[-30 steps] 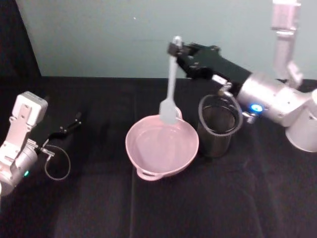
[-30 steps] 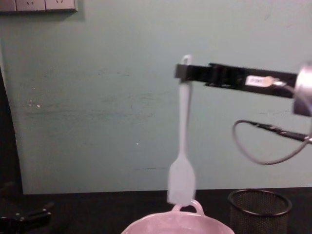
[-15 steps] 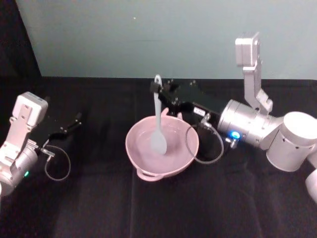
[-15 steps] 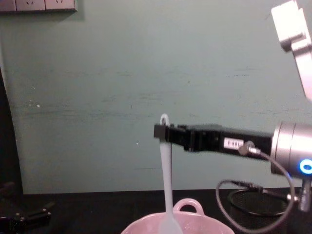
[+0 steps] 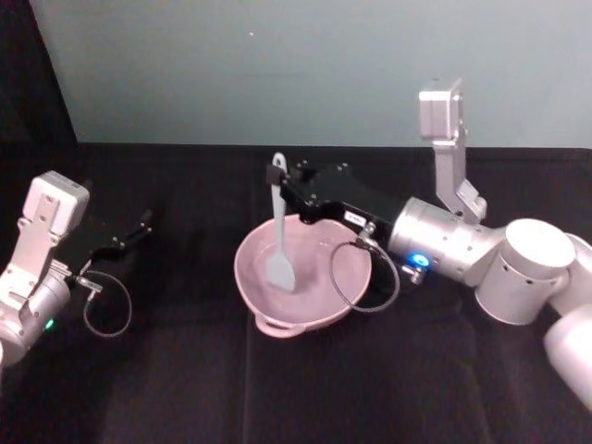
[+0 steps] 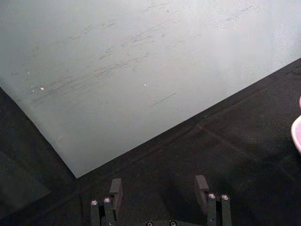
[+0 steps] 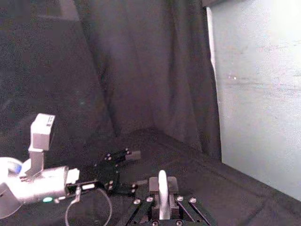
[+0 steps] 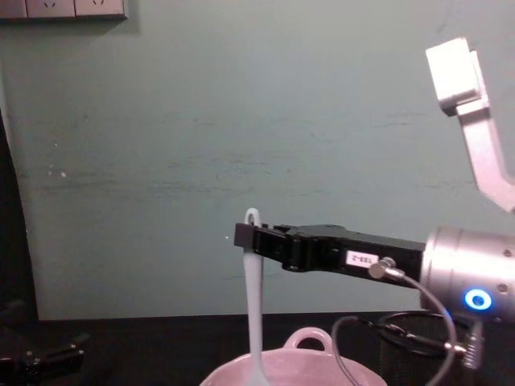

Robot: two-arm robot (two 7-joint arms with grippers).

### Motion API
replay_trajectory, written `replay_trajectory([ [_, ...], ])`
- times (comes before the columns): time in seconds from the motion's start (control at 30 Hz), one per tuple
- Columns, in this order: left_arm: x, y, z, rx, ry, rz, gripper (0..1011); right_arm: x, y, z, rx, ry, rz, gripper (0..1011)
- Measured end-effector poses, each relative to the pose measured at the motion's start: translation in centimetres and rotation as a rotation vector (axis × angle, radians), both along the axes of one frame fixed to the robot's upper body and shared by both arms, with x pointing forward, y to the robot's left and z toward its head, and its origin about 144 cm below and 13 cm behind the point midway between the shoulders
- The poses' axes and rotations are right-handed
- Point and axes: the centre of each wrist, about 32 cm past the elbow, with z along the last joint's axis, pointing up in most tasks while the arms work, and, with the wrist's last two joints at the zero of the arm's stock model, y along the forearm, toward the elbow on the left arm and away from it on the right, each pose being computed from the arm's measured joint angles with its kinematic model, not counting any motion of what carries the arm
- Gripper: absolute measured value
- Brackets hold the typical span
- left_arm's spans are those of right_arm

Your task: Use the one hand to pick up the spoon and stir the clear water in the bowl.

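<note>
- Spoon (image 5: 278, 231) is hanging upright over the surface (image 5: 324, 393), its looped top sticking up just above the right end effector (image 5: 280, 176).
- The right end effector is reaching in from the right and is clamping together on the spoon's handle just below the loop; in the chest view the black fingers (image 8: 265, 239) are pinching the thin white handle (image 8: 253, 297) from the side.
- The spoon's flat blade is sitting down inside the bowl (image 5: 248, 277), below the rim and slightly left of the bowl's middle; whether it is touching the bottom cannot be told.
- The bowl is resting on the black surface near the middle of the scene, with one small loop handle pointing to the near side and another showing at the far rim in the chest view (image 8: 310, 338).
- A grey cable (image 5: 356, 287) is looping down from the right wrist and is hanging over the bowl's right rim.
- The left end effector (image 5: 143, 222) is lying low at the left, well apart from the bowl, and its fingers (image 6: 115, 186) are standing apart with nothing between them.
</note>
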Motion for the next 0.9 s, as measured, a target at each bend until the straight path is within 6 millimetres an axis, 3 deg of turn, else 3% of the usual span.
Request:
replay_trajectory([
  [0.23, 0.0, 0.0, 0.0, 0.000, 0.000, 0.000, 1011, 1.7, 0.4, 0.0, -0.004, -0.018, -0.017, 116],
  [0.43, 0.0, 0.0, 0.0, 0.000, 0.000, 0.000, 1011, 2.3, -0.6, 0.4, -0.004, -0.030, -0.060, 116],
  [0.9, 0.0, 0.0, 0.0, 0.000, 0.000, 0.000, 1011, 0.5, -3.7, 0.5, -0.025, -0.015, -0.131, 116],
])
